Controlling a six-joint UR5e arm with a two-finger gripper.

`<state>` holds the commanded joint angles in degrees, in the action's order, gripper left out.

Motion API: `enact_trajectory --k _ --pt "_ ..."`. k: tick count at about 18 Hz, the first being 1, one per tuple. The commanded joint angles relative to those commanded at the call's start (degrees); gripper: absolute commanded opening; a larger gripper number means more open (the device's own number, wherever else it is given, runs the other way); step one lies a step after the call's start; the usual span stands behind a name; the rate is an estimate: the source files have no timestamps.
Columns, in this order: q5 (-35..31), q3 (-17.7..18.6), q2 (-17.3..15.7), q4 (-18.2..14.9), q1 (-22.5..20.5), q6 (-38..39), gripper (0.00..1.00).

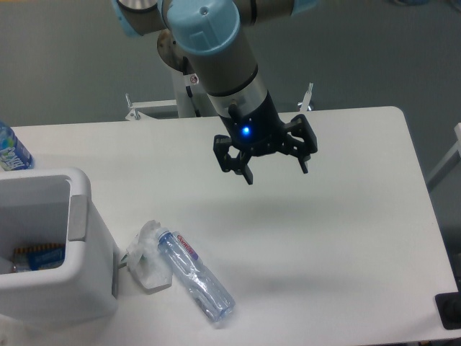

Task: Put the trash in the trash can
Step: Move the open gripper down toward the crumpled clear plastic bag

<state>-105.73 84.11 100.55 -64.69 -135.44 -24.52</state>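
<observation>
Both trash pieces (pixel 194 277) lie below-left — apart from gripper (pixel 277 171).

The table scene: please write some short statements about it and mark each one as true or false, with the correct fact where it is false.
1. The gripper is open and holds nothing. True.
2. The crushed bottle lies inside the trash can. False: it lies on the table, to the right of the can.
3. The crumpled wrapper lies between the trash can and the crushed bottle. True.
4. The gripper is touching the crushed bottle. False: it hangs in the air, apart from the bottle, further back on the table.
5. The blue-labelled bottle stands at the right edge of the picture. False: it is at the left edge, behind the trash can.
</observation>
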Motion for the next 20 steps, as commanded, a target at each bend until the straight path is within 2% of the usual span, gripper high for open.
enact_trajectory --k 4,10,11,14,16,20 --pt "1.2 0.0 0.0 0.0 0.1 0.0 1.00" --pt "7.5 3.1 0.8 0.5 0.4 1.8 1.00" --pt "9.6 4.2 0.7 1.4 0.4 3.6 1.00" --pt "11.2 9.8 0.6 8.9 0.6 4.7 1.00" --pt "14.5 11.9 0.7 10.1 1.4 3.8 1.00" --pt "26.0 14.1 2.5 10.1 1.8 0.0 1.00"
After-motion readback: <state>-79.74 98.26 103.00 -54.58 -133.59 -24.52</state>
